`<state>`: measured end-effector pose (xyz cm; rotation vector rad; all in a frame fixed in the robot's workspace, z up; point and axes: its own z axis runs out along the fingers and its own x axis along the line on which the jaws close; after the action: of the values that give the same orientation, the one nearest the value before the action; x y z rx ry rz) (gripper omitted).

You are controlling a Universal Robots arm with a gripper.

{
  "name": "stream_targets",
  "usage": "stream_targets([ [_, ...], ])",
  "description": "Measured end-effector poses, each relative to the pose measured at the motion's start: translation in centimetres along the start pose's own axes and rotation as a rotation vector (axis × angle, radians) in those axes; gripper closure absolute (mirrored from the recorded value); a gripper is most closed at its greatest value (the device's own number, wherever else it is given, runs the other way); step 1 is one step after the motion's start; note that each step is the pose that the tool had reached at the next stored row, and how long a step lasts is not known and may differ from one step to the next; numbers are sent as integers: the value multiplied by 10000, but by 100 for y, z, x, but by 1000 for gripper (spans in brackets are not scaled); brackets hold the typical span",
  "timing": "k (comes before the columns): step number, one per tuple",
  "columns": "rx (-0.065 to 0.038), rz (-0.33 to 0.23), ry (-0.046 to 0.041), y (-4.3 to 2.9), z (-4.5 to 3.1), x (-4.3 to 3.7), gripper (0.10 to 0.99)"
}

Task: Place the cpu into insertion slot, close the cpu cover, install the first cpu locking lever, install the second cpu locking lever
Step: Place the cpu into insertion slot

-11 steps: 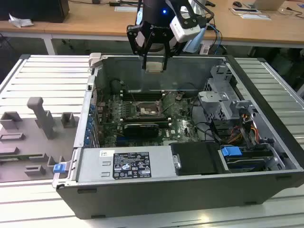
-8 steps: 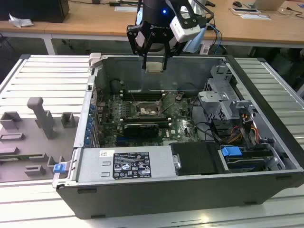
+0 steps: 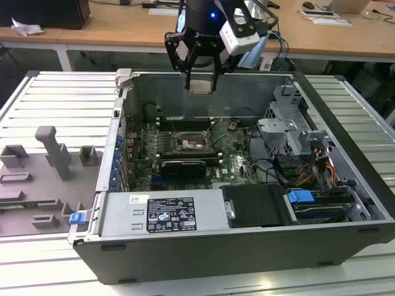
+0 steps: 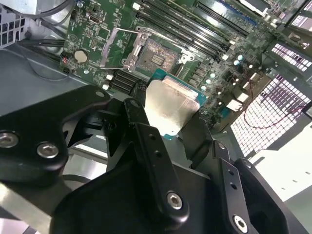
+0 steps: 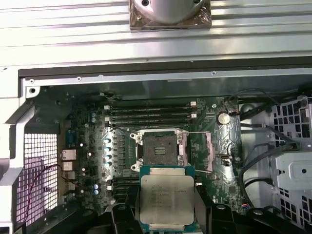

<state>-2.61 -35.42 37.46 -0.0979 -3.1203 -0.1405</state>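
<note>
Claw (image 3: 201, 85) fingers (image 4: 138, 122) of black metal are seen closed on the cpu (image 3: 202, 87), a small thin square chip with a pale silvery-grey face, gripped by two opposite edges. It is held in the upper centre of the exterior view, above the open dark-grey computer case (image 3: 185, 262) and clear of the green motherboard (image 3: 237, 166). In the second wrist view the chip's gripped edges are mostly hidden behind the claw. The insertion slot (image 5: 159, 146), a square silver-rimmed socket with a dark centre, lies uncovered at the exterior view's centre, its detail hard to make out there.
</note>
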Motion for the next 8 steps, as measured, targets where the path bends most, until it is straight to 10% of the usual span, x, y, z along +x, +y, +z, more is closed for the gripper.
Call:
stream_targets([
  [8,-20,1052,-94,0,1,0,549],
])
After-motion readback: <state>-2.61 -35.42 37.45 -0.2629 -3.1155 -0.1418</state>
